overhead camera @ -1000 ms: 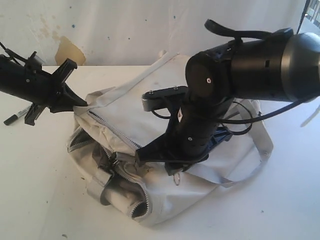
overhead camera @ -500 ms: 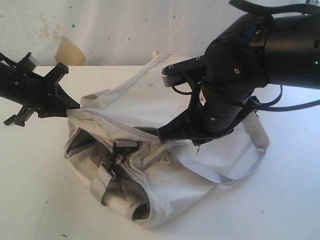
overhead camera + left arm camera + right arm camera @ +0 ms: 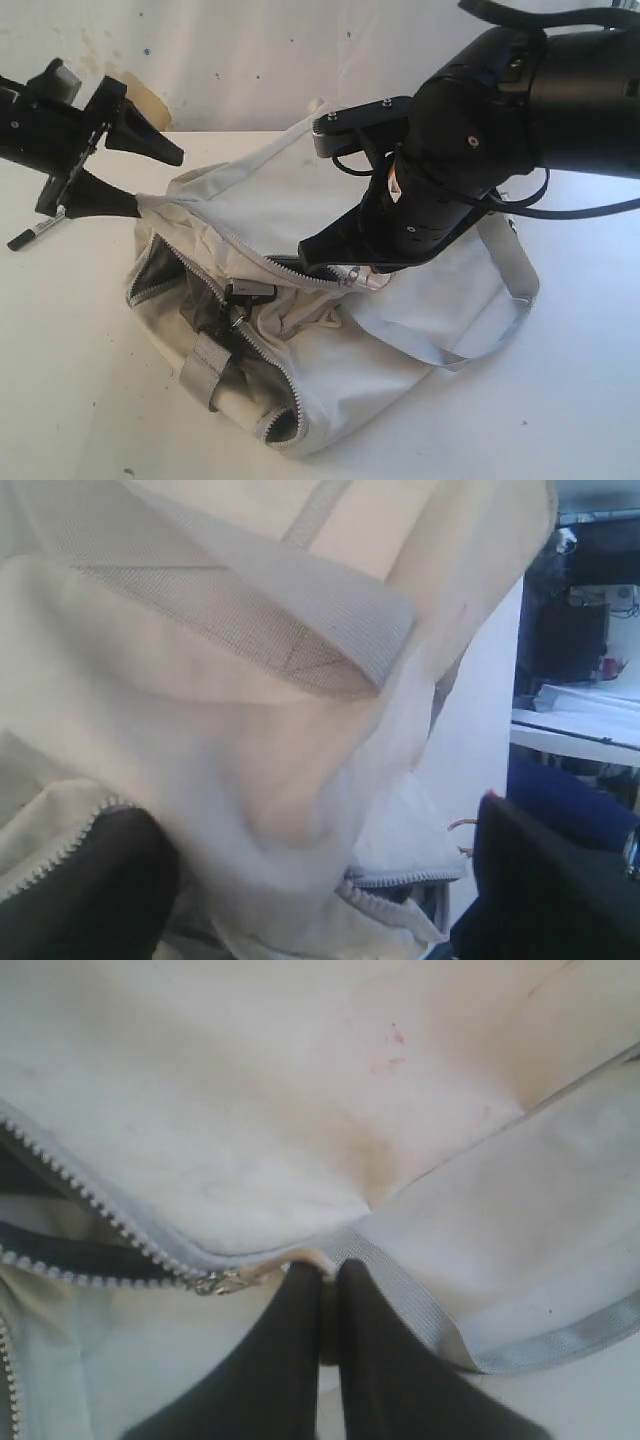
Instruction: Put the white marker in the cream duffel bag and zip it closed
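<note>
1. Showing the left gripper [image 3: 157, 183] with its jaws spreading wide apart, after being pinched shut on a corner of the cream duffel bag [image 3: 340, 390] in both earlier exterior views. The flap corner is still draping against the lower finger.
2. Showing the right gripper [image 3: 322, 1270] with its fingers pressed together just beside the zipper pull [image 3: 213, 1282], seemingly clamping the bag's upper edge and holding it raised. A second earlier it was sitting partly open over the bag's middle.
3. Locating the white marker [image 3: 35, 230] lying on the table [image 3: 80, 400] behind the left gripper, outside the bag and well apart from its opening.
4. Reading this as passing the holding of the mouth to the right gripper and freeing the left one to fetch the marker. Insertion and zipping are not yet done.
5. Noting the dark-lined opening gaping wider than a second before.
</note>
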Robot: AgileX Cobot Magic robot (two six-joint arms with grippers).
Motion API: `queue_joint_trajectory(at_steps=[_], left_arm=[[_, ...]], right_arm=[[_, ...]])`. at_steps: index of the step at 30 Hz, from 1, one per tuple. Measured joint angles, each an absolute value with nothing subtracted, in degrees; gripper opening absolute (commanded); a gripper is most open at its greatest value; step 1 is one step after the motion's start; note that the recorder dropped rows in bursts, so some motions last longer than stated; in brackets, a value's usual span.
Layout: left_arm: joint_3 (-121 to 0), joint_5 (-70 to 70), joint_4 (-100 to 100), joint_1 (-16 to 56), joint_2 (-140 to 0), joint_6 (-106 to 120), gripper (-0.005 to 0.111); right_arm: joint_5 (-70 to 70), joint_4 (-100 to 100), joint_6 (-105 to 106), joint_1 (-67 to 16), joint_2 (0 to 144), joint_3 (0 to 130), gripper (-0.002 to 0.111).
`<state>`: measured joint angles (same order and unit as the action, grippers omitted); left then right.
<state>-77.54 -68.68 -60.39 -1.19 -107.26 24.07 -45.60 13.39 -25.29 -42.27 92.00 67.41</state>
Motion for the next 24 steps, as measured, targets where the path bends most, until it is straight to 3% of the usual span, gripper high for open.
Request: queue_joint_trajectory(at_steps=[7,13,24], left_arm=[[-82.2,-69.3,-44.8,-1.2,-101.5,29.3,0.105],[-82.2,-69.7,-44.7,-0.8,-98.9,40.0,0.105],[-82.3,-69.7,-42.3,10.8,-98.3,65.2,0.105]], right_arm=[[-46.2,12.8,-25.4,-42.3,92.0,67.4,0.0],[-46.3,12.8,-25.4,-42.3,92.0,67.4,0.0],[-46.4,12.8,-25.4,-42.3,92.0,67.4,0.0]])
